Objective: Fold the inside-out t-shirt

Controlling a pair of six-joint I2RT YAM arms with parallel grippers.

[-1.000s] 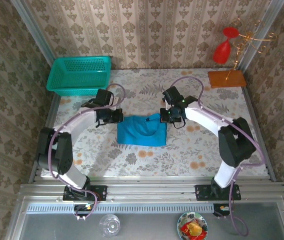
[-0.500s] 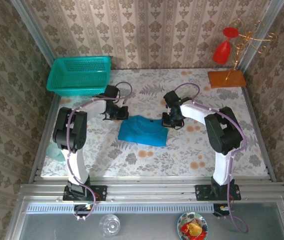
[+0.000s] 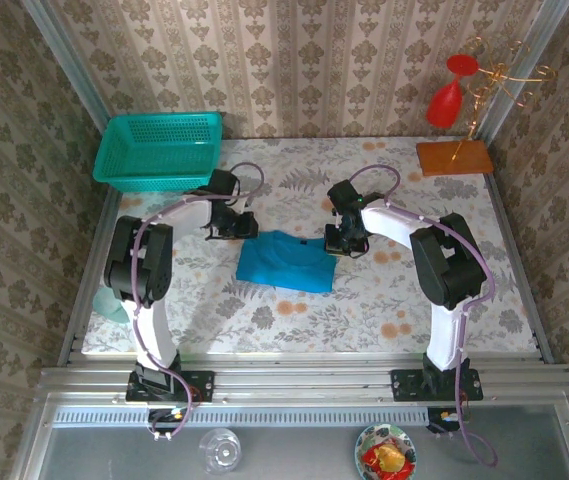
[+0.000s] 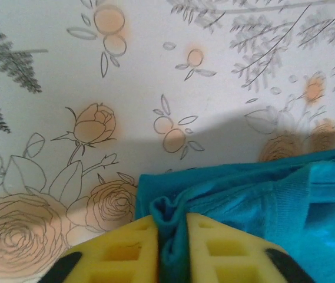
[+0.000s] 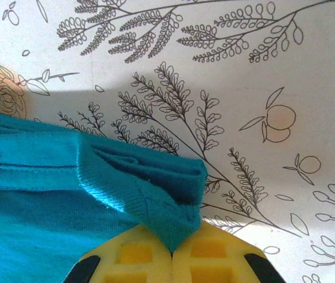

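Frankly, the inside-out t-shirt [image 3: 286,262], a compact folded slab of soft cotton, could be dragged open from here. If either arm pulls back before its jaws part fully, the cloth would likely cling to the foam and the top layer peel back or skew, more so if one side frees first. Its far edge is bunched at both corners, and each bunch sits in a grip. The left jaws stand narrow on the far-left corner, a ridge of teal pinched between the yellow pads [image 4: 126,247]. The right jaws are closed on the far-right corner, a peak of hem wedged where their pads [image 5: 214,253] meet. The shirt lies about the middle of the bench [image 3: 384,310].
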